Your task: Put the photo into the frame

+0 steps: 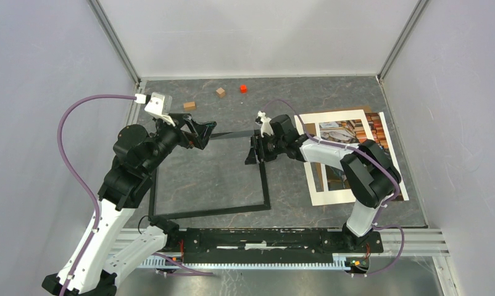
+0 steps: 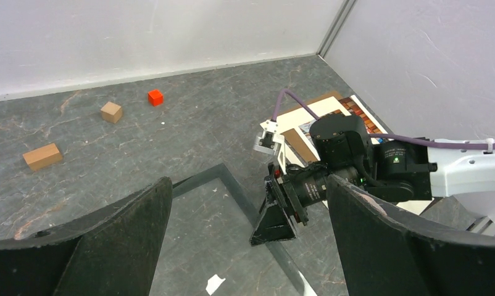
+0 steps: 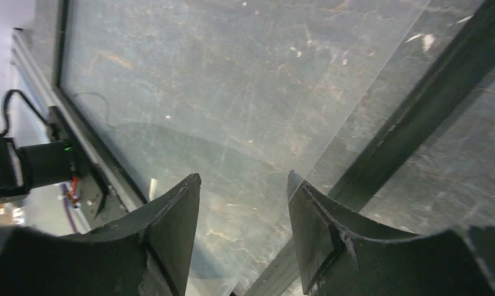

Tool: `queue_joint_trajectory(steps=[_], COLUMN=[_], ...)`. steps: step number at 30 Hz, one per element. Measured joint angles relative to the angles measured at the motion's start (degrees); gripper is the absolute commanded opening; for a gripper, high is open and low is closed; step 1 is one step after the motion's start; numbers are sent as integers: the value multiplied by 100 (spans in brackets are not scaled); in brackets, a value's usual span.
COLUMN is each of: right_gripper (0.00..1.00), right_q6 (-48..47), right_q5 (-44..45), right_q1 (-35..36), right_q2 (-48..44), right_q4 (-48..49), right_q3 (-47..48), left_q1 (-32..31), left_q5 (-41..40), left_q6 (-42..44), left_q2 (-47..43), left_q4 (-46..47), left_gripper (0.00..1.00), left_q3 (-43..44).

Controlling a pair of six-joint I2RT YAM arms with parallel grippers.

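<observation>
The frame (image 1: 214, 211), a thin black rectangle with a glass pane, lies flat on the dark table in the middle. My left gripper (image 1: 207, 134) hovers over its far edge, wide open and holding nothing; in the left wrist view the frame's corner (image 2: 232, 182) shows between its fingers. My right gripper (image 1: 254, 151) sits at the frame's far right corner, jaws open. In the right wrist view the black frame edge (image 3: 418, 117) runs under the right finger, with only glass in the gap. The photo (image 1: 347, 132), in its white mat (image 1: 331, 117), lies to the right, partly under the right arm.
Two wooden blocks (image 1: 189, 105) (image 1: 220, 92) and a red cube (image 1: 243, 88) lie near the back wall. Grey walls close in the left, right and back. A small white reflection shows in the glass. The right arm's purple cable (image 2: 294, 98) arcs above the mat.
</observation>
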Motion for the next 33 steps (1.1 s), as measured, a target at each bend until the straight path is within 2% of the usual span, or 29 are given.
queue_joint_trajectory(steps=[8, 15, 24, 29, 33], right_gripper=[66, 64, 63, 62, 57], right_q6=[-680, -1043, -804, -713, -619], right_q5=[807, 1631, 1690, 2345, 2852], right_q1=[2, 4, 4, 9, 9], right_q2=[-50, -546, -778, -601, -267], right_q4=[-979, -1495, -372, 63, 614], right_q3=[254, 243, -649, -750, -658], left_q1=[0, 0, 0, 0, 2], left_q5=[17, 22, 26, 131, 129], left_q6=[0, 0, 0, 0, 0], left_q2=[0, 0, 122, 337, 505], left_q4=[2, 9, 87, 94, 79], left_gripper=[100, 100, 100, 100, 100], left_q3=[-2, -13, -72, -85, -114])
